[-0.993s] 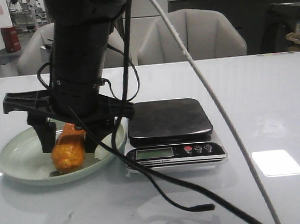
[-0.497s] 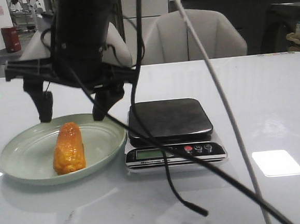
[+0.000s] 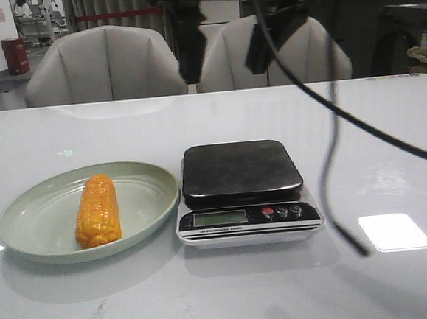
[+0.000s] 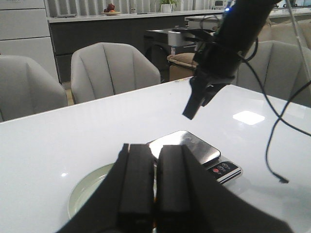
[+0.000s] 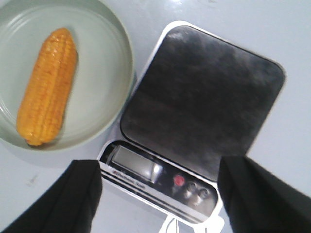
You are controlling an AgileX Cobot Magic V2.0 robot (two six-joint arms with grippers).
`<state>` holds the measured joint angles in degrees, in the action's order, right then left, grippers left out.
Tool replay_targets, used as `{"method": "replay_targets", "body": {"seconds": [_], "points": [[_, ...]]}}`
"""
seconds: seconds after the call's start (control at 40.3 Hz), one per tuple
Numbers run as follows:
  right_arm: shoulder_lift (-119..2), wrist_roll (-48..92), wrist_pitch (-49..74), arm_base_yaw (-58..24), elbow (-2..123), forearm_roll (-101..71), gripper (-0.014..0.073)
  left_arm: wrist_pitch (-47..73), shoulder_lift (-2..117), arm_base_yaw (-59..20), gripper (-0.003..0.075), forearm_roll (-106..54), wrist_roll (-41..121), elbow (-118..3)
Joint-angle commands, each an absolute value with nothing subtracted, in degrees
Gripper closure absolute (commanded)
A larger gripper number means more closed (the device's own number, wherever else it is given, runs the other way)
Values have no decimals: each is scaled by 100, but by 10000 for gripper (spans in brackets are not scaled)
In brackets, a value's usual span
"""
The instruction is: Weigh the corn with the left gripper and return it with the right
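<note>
The plate (image 3: 27,240) sits at the left of the table (image 3: 389,138). The corn (image 3: 98,210) lies in the plate, lengthwise front to back, touching no gripper. Just beside the plate on its right stands the scale (image 3: 246,194); its black platform (image 3: 239,171) is bare, and the display (image 3: 219,218) and buttons (image 3: 280,212) face the front edge.

Left gripper (image 4: 154,182): fingers pressed together, clenched on nothing, seen in the left wrist view with the plate and scale beyond it.

Right gripper (image 3: 223,51): suspended high above the far side of the scale, fingers spread wide apart, released. In the right wrist view its fingers (image 5: 252,194) frame the scale from above. A black cable (image 3: 331,150) hangs from this arm down to the right of the scale.
</note>
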<state>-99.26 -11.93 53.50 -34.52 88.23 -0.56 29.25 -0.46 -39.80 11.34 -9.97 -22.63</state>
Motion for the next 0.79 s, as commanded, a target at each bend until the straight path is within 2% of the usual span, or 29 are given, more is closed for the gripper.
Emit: {"method": "replay_targets", "body": {"seconds": [0.0, 0.248, 0.77], "points": [[-9013, -964, 4913, -3230, 8265, -33, -2, 2465, -87, -3980, 599, 1158, -1018, -2395], [-7369, -730, 4210, -3004, 6557, 0, -2, 2465, -87, -3980, 599, 1158, -1018, -2395], [-3056, -730, 2475, -3004, 3459, 444, -2, 2465, -87, -3980, 599, 1158, -1018, -2395]]}}
